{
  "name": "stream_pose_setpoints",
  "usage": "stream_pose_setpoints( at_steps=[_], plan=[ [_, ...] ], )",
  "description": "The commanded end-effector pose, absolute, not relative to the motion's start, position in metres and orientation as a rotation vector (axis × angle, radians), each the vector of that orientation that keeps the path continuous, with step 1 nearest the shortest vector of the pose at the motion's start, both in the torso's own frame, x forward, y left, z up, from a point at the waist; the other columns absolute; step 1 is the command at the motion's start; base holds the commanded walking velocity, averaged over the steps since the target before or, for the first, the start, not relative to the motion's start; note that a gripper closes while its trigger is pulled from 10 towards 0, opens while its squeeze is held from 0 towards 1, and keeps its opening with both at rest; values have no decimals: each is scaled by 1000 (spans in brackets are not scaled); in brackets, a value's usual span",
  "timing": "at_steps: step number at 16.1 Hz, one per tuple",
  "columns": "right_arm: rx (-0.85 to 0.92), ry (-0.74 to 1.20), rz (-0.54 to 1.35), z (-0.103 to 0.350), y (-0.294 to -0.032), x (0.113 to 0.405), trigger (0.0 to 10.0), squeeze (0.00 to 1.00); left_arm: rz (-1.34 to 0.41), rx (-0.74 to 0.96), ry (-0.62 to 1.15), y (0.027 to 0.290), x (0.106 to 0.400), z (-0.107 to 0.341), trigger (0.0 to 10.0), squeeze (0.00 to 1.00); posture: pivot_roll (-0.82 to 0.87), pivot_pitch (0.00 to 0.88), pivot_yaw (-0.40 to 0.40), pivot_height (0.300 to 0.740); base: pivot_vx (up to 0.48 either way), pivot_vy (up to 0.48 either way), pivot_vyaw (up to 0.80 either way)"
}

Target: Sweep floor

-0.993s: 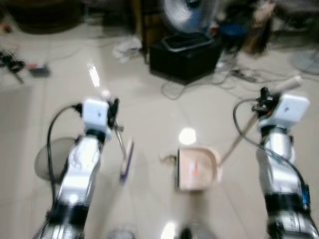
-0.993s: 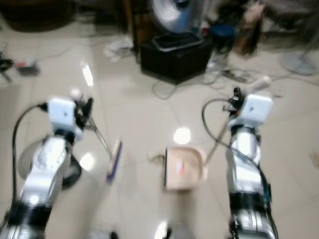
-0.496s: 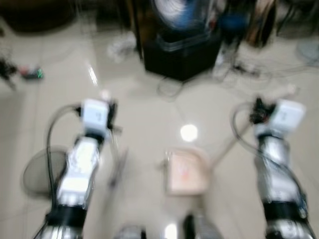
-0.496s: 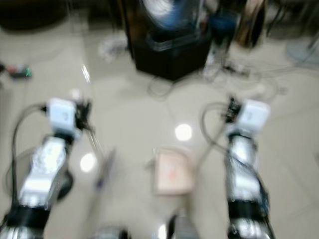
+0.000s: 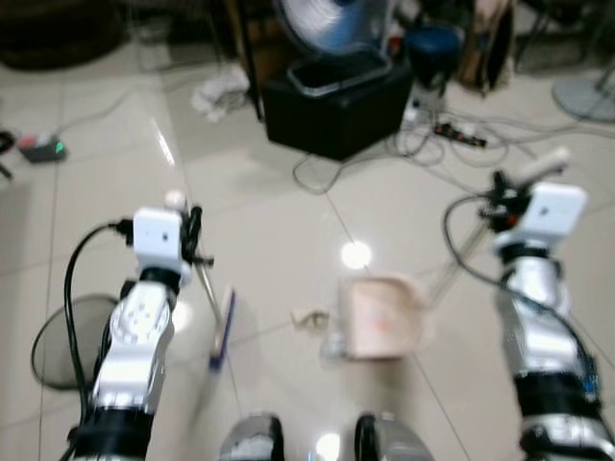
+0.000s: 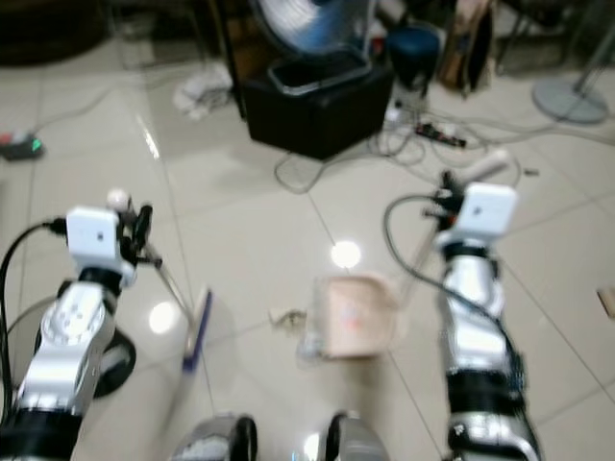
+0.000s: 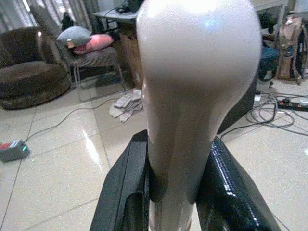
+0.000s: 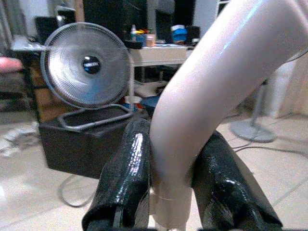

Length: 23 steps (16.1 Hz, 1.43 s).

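**Broom and dustpan held over tiled floor**

The broom (image 5: 219, 327) is held by the left gripper (image 7: 173, 192). Its pale handle is clamped between the two black fingers (image 7: 126, 192), which are closed against it on both sides. The shaft is slanted down and inward from the gripper, and the purple-edged head is held just above the floor (image 5: 288, 240), left of centre.

The dustpan (image 5: 380, 317) is held by the right gripper (image 8: 168, 192). Its pale, curved handle is gripped between the black fingers (image 8: 126, 178), closed on it from both sides. The handle is slanted down and inward to the pan, which is held just above the tiles just right of centre, well apart from the broom head.

A small piece of debris (image 5: 309, 317) is seen on the floor between broom head and pan, just beside the pan's left edge.

A black box (image 5: 336, 106) is located ahead, with a fan (image 8: 86, 67) standing on or behind it. Cables (image 5: 452, 139) are spread on the tiles to its right. A round dark base (image 5: 58, 336) is seen on the floor beside the left arm.
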State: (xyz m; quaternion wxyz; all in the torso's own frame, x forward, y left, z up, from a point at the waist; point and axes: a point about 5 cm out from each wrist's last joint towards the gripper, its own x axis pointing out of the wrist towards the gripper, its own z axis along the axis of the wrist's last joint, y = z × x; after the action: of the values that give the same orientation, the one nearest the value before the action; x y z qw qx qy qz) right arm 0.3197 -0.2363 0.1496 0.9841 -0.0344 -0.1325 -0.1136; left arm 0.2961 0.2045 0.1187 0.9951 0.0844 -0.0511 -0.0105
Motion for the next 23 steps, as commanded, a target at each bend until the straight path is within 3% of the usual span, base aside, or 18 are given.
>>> stream_pose_setpoints(
  at_steps=[1, 5, 8, 15, 23],
  plan=[
    [-55, -321, -248, 158, -240, 321, 10000, 0, -20, 206, -148, 205, 298, 125, 10000, 0, -4, 163, 37, 740, 0, 0, 0],
    [-16, -275, -205, 142, -242, 323, 10000, 0, -43, 211, -131, 202, 304, 122, 10000, 0, -16, 170, 46, 740, 0, 0, 0],
    [-85, -241, -171, 130, -240, 328, 10000, 0, -65, 210, -145, 200, 308, 125, 10000, 0, -22, 178, 61, 740, 0, 0, 0],
    [-165, -268, -163, 138, -247, 340, 10000, 0, -63, 199, -171, 203, 312, 132, 10000, 0, -7, 202, 66, 740, 0, 0, 0],
    [-149, -335, -218, 149, -274, 336, 10000, 0, -134, 167, -239, 197, 307, 150, 10000, 0, 30, 340, 103, 740, 0, 0, 0]
  ],
)
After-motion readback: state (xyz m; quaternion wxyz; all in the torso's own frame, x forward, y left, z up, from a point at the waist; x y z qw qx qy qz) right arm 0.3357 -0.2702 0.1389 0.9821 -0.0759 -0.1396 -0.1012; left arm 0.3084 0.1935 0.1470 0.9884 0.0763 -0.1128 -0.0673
